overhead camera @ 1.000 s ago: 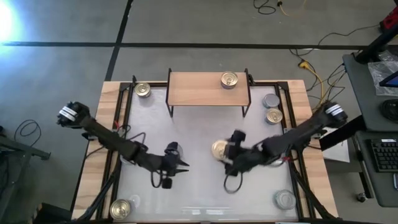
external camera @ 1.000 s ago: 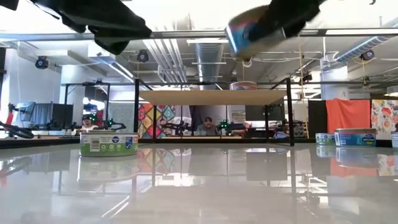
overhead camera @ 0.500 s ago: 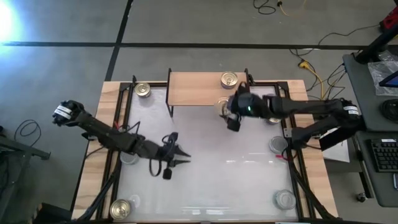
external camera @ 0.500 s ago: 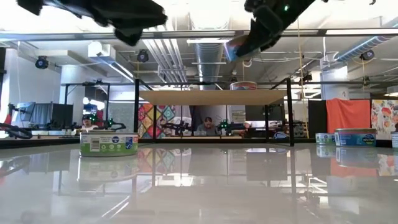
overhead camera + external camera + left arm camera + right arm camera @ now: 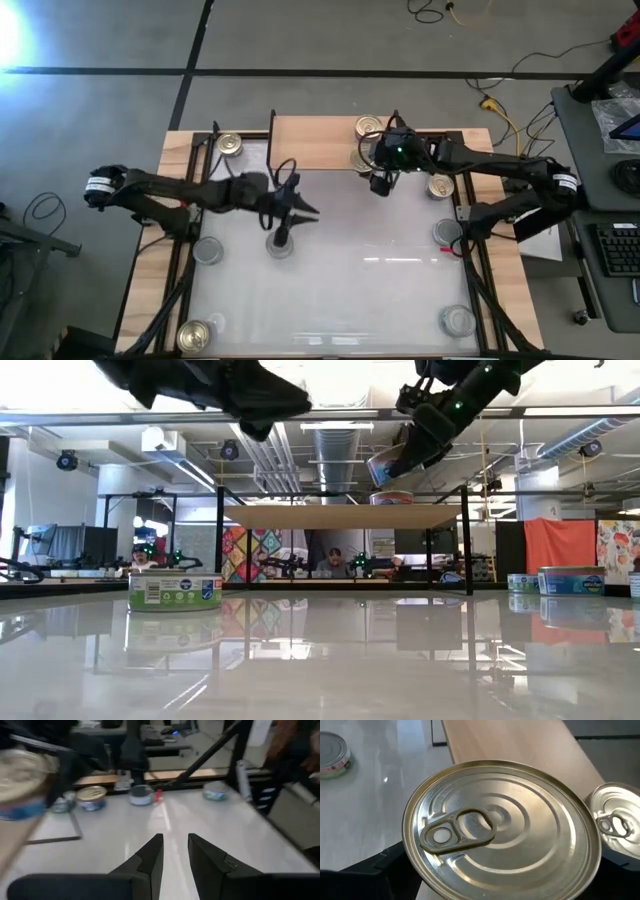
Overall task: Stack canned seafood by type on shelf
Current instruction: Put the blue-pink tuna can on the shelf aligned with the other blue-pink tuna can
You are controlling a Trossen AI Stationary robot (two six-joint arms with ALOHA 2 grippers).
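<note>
1. The job is only just begun. One gold-top tin (image 5: 368, 126) sits on the shelf (image 5: 315, 143), near its right end.
2. A second gold-top tin (image 5: 502, 830) is up in the air, held by the right gripper (image 5: 385, 163). It is right beside the tin on the shelf, at the shelf's front edge. It is not set down yet.
3. The right gripper is spread wide and holds this tin by its sides. In the low view the held tin (image 5: 388, 464) is tilted and hangs just above the tin that stands on the shelf.
4. Many tins still wait on the bench (image 5: 340, 290), all off the shelf:
   - a gold one (image 5: 230, 144) just left of the shelf,
   - a gold one (image 5: 440, 186) just right of the shelf,
   - a grey one (image 5: 447, 232) farther to the right of the shelf and nearer the front,
   - a grey one (image 5: 208, 250) well in front of the shelf on the left,
   - a gold one (image 5: 196, 334) at the bench's front left corner,
   - a grey one (image 5: 457, 321) at the front right corner.
5. The left gripper (image 5: 174, 851) hangs over the bench in front of the shelf's left end. Its fingers are close together with a small gap, and it holds nothing.
6. I think the next step is to rest the held tin on top of the gold tin on the shelf.
</note>
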